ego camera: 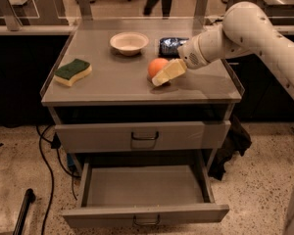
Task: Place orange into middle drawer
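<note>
**A:** Where is the orange [157, 66] right now?

**B:** On the tabletop [112, 84], a little right of centre and nearer the front edge than the back. It has not been lifted and rests on the surface.

**A:** And the gripper [162, 75]?

**B:** It's against the orange's right and front side, touching it. The arm [245, 28] reaches in over the right edge. I cannot tell whether the gripper has closed on the fruit or only lies beside it.

**A:** Why come in from that side?

**B:** I think it's the clear way in. The cream bowl [129, 42] sits toward the back edge, and the dark packet [169, 46] is behind the orange, toward the back right. The sponge [72, 71] lies well apart near the left edge. A low approach from the right avoids all three.

**A:** Is the middle drawer [142, 187] ready?

**B:** Yes, it's pulled out well past the front edge of the tabletop with its floor showing. The drawer front above [186, 133] is pushed in, so nothing overhangs the opening.

**A:** So which step is this?

**B:** I'd call it the grasp. The lift, the carry past the front edge and the lowering are not yet done. The fruit is round and smooth, so an off-centre grip could let it roll toward the front edge.
</note>
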### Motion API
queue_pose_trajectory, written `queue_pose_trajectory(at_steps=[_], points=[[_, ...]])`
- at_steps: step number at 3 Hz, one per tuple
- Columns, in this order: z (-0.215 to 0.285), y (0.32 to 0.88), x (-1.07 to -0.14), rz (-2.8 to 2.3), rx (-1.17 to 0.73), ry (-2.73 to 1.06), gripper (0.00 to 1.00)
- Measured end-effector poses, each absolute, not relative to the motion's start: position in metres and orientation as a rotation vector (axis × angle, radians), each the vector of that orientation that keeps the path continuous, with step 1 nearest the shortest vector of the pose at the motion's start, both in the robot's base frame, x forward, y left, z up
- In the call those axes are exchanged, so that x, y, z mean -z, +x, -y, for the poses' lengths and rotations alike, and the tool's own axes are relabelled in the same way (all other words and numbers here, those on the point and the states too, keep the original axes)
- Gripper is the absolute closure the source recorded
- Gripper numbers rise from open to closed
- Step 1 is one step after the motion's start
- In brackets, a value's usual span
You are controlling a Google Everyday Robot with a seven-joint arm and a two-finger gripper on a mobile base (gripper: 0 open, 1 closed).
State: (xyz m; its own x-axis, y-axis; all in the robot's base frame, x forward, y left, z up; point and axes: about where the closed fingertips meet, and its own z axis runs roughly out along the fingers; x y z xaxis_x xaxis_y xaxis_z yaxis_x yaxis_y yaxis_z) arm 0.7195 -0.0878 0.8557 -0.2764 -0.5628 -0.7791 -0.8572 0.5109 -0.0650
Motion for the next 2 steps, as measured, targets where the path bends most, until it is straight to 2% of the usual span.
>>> queue_pose_trajectory(at_steps=[2], points=[[0.0679, 0.7276, -0.8422, -1.965, -0.526, -1.180, 0.00]])
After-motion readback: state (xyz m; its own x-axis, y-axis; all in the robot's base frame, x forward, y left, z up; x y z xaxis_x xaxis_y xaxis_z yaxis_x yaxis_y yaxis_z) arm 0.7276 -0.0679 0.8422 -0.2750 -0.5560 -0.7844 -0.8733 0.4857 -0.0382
